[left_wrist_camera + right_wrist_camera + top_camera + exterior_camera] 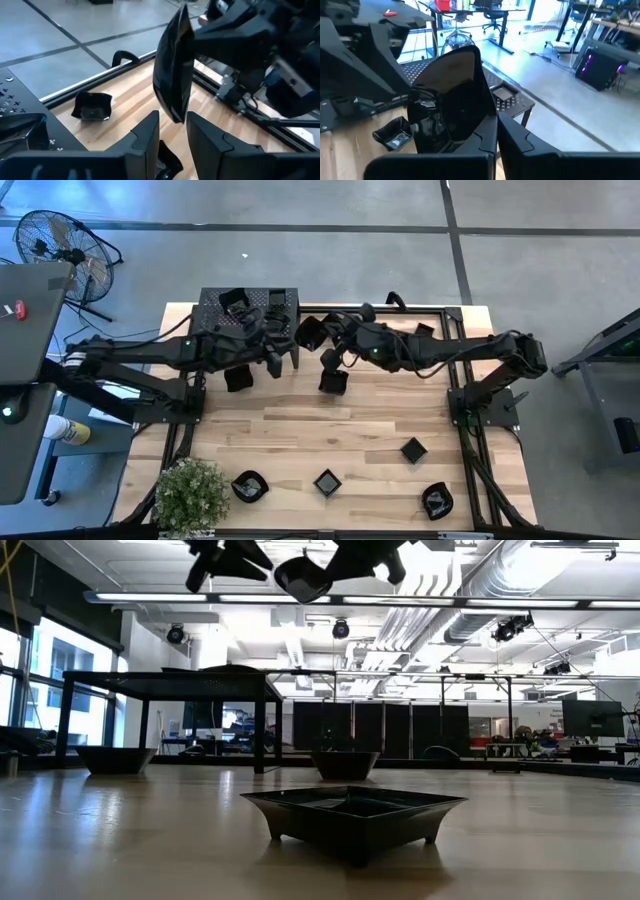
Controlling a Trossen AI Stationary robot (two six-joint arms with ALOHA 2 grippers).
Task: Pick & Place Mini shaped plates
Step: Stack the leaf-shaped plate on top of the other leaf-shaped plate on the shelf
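Observation:
My right gripper (pixel 496 120) is shut on one mini plate (pixel 455 85), a glossy black rounded dish, high above the table's far middle (pixel 310 332). My left gripper (pixel 172 125) is open just left of it (pixel 280 352), and its fingertips stand under the dish's lower rim (pixel 175 115). The low view shows the dish (pixel 303 575) between both grippers near the ceiling line. Another plate (pixel 235 302) sits on the black perforated shelf (pixel 270 302). Several more plates rest on the wood, such as a square one (pixel 327 481) and one below the grippers (pixel 333 380). My right gripper pinches the dish by its rim (pixel 487 107) between the two fingers, coming level from the table's right side. The dish is lifted clear and stands nearly on edge. My left gripper is at the dish's lower rim; I cannot tell whether it touches.
The shelf stands at the far left of the table on thin legs (pixel 258 730). A potted plant (pixel 190 492) sits at the near left corner. Plates lie along the near edge (pixel 249 485) (pixel 437 501) (pixel 413 449). Bare wood shows across the table's middle (pixel 330 425).

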